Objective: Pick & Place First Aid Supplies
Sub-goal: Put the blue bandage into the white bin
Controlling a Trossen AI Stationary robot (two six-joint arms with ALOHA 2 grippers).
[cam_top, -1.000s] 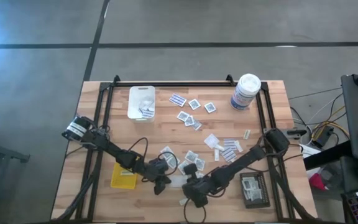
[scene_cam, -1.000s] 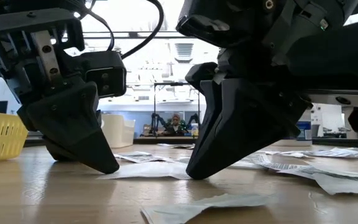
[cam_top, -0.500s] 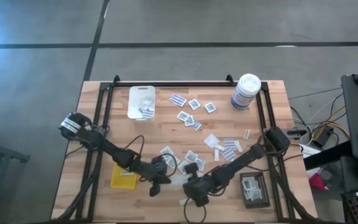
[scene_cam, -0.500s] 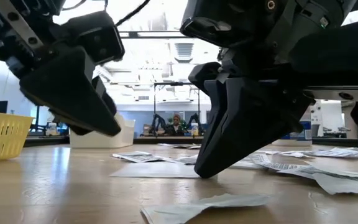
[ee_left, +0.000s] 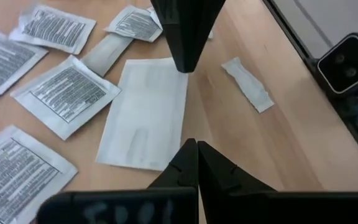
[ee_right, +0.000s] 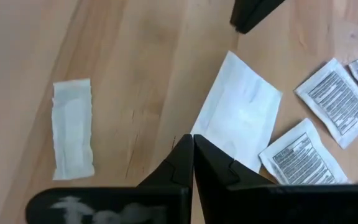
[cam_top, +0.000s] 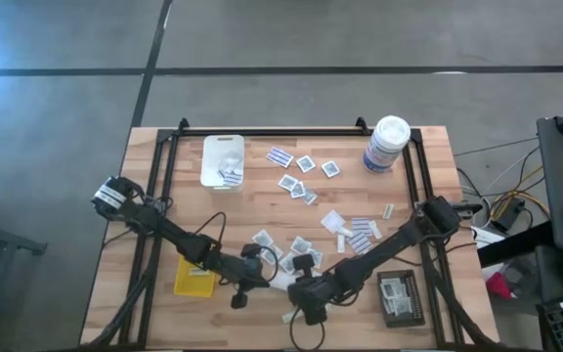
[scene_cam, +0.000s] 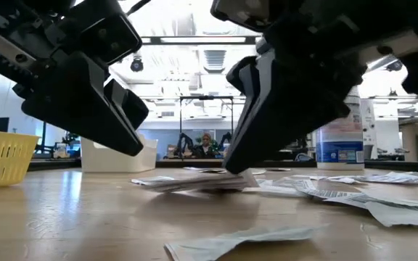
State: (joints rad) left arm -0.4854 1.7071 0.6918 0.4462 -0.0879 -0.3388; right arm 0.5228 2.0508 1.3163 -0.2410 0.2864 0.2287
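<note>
Nearest the counter's (cam_top: 154, 210) front edge, a narrow pale strip (ee_right: 72, 137) lay alone. Just beyond it, the right gripper (ee_right: 191, 144) pinched the corner of a plain white packet (ee_right: 241, 118) with its jaws clamped on it. The left gripper (ee_left: 197, 149) hung above the same packet, jaws together and empty. Farther back, printed square packets (ee_left: 67, 93) lay scattered.

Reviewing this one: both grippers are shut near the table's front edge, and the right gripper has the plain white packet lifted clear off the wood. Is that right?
Yes. Both the left gripper and the right gripper are shut near the front edge, and the plain white packet is lifted: the right wrist view shows it held in the shut tip of the right gripper. The left wrist view shows it held there too.
</note>
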